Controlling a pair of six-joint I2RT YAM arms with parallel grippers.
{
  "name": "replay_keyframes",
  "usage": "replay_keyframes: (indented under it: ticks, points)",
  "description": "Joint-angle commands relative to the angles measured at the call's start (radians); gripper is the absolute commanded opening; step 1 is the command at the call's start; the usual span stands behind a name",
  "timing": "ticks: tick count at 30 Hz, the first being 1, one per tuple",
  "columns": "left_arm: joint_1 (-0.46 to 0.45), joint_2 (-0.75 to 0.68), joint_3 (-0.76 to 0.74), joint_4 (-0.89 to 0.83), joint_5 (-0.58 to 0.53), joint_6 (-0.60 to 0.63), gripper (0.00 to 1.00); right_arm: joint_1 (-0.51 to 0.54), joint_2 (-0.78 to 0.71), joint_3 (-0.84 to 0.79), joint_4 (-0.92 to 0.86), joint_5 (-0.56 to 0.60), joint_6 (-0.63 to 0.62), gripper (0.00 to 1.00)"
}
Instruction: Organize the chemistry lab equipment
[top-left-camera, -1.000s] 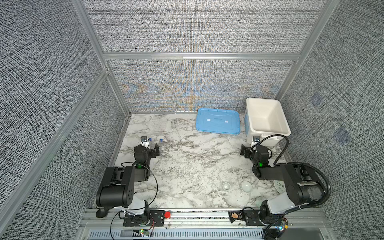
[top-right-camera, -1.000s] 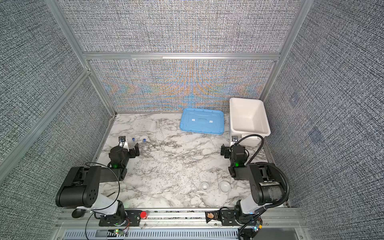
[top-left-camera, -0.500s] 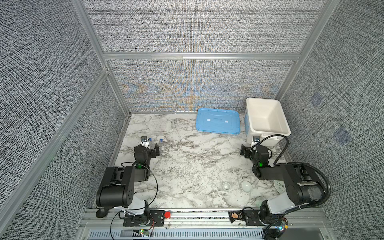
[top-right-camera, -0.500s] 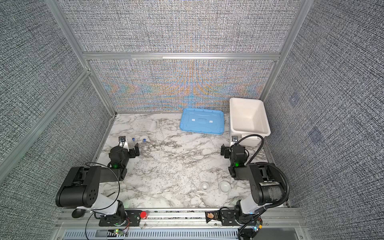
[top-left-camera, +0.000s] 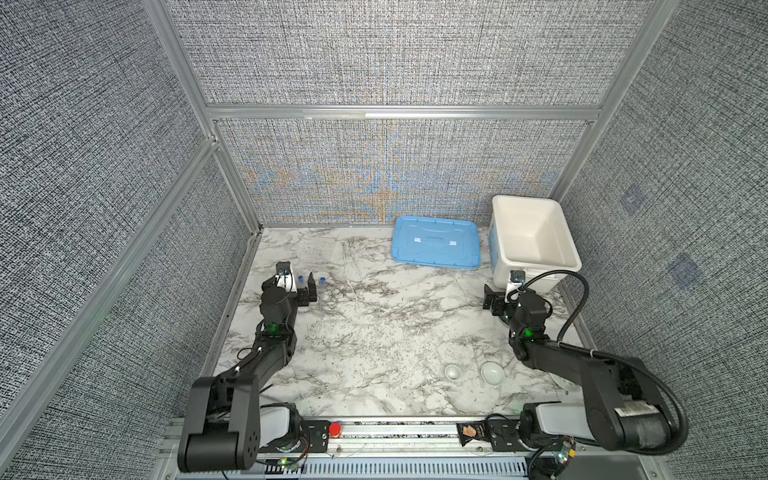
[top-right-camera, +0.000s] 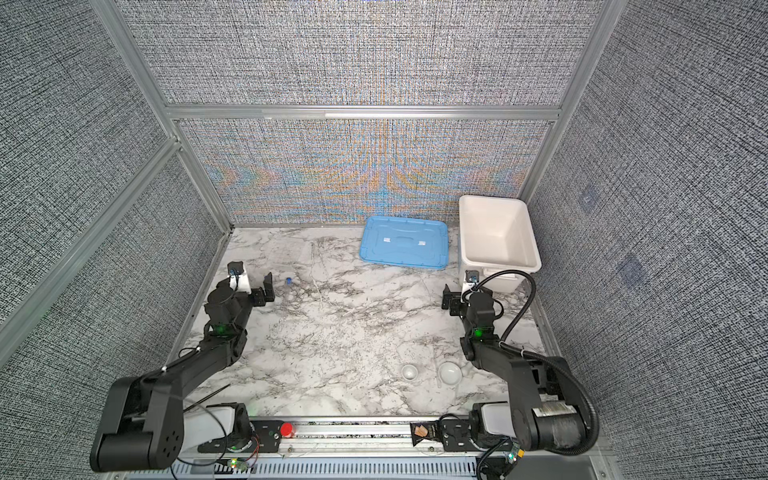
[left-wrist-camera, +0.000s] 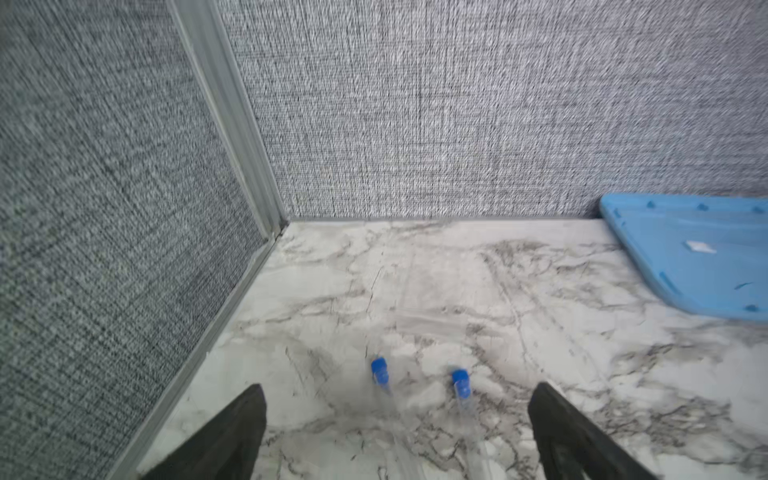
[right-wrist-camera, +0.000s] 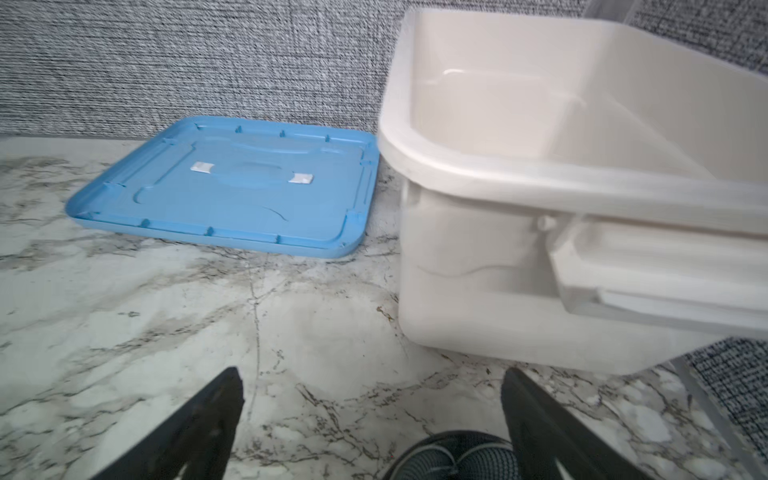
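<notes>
Marble tabletop (top-left-camera: 374, 332) carries it all: I see the first capped tube (left-wrist-camera: 380, 376) and second capped tube (left-wrist-camera: 461, 384) lying side by side just ahead of my left gripper (left-wrist-camera: 399, 386), jaws spread wide, empty. The small bowl (top-left-camera: 454, 371) and larger bowl (top-left-camera: 493, 372) sit near the front edge by the right arm (top-left-camera: 557, 361), while my right gripper (right-wrist-camera: 374, 374), equally spread and empty, faces the white bin (right-wrist-camera: 457, 174) beside the blue lid (right-wrist-camera: 232, 195).

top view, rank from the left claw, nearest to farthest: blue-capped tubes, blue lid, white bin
1. blue-capped tubes, right at the open left claw.
2. blue lid, back middle.
3. white bin, back right corner.
</notes>
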Motion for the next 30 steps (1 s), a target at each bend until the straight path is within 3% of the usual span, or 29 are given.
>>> replay_keyframes:
  ticks: [1, 4, 9, 14, 19, 22, 24, 30]
  points:
    - [-0.002, -0.084, 0.047, -0.254, 0.062, -0.013, 0.99, 0.065, -0.066, 0.020, -0.126, 0.017, -0.068, 0.99]
    - [-0.003, -0.159, 0.107, -0.394, 0.113, -0.012, 0.99, 0.126, -0.122, 0.082, -0.284, 0.049, -0.082, 0.99]
    - [-0.002, -0.210, 0.264, -0.608, 0.108, -0.123, 0.99, 0.209, -0.175, 0.179, -0.477, 0.060, -0.104, 0.97]
    - [-0.002, -0.208, 0.423, -0.837, 0.202, -0.178, 0.99, 0.220, -0.207, 0.291, -0.642, 0.046, -0.060, 0.97]
    - [-0.002, -0.175, 0.364, -0.721, 0.312, -0.232, 0.99, 0.191, -0.170, 0.421, -0.713, 0.078, -0.019, 0.95]
    - [-0.003, -0.118, 0.402, -0.750, 0.363, -0.259, 0.99, 0.164, -0.103, 0.524, -0.783, 0.002, 0.003, 0.90]
    - [-0.008, -0.087, 0.403, -0.715, 0.453, -0.212, 0.99, 0.165, -0.044, 0.597, -0.846, -0.055, -0.028, 0.84]
    - [-0.112, 0.020, 0.498, -0.824, 0.407, -0.178, 0.99, 0.165, 0.137, 0.828, -1.039, -0.007, -0.040, 0.82]
